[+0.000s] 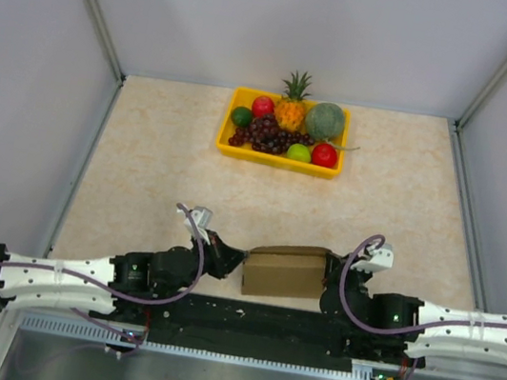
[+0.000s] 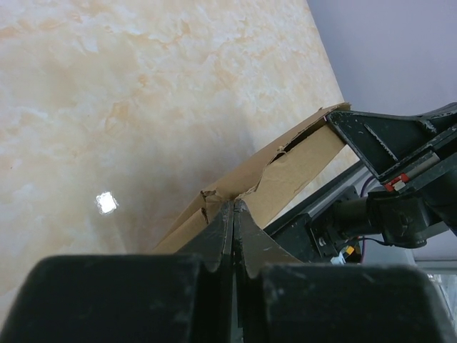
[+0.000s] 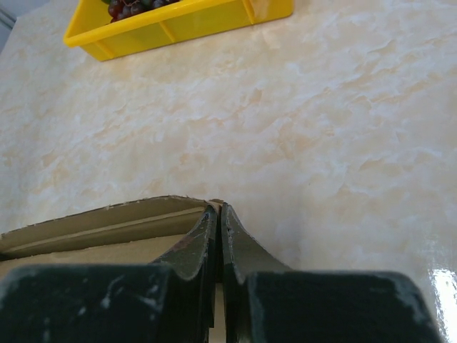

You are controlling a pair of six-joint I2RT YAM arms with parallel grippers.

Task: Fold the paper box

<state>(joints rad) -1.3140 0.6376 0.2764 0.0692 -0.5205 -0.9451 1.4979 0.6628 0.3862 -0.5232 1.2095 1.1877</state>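
There is one paper box (image 1: 286, 270). It is plain brown card, folded into a small shape with a flat top and a flat front. It sits low in the middle of the top view, on the pale stone tabletop (image 1: 142, 163), close to the black bar where the arms start.

There are two arms, one on each side of the box. The left fingers (image 1: 228, 258) reach its left end and the right fingers (image 1: 329, 289) reach its right end.

There is one yellow tray (image 1: 277, 162), well apart from the box, at the upper middle of the top view. In it I count one pineapple (image 1: 291, 109), one big green melon (image 1: 325, 121), one bunch of dark grapes (image 1: 267, 134), two red fruits and two small green ones.

The left wrist view shows what the top view does not: the box edge is torn and crumpled just where the left fingers (image 2: 218, 236) meet it. These fingers are pressed together. I cannot tell if card is pinched between them. The right arm's dark parts (image 2: 400, 143) show at the far end of the box.

The right wrist view shows the box's open top edge and a thin brown strip between the right fingers (image 3: 193, 243), which are clamped on the card. The tray (image 3: 178, 28) shows at the upper left there.
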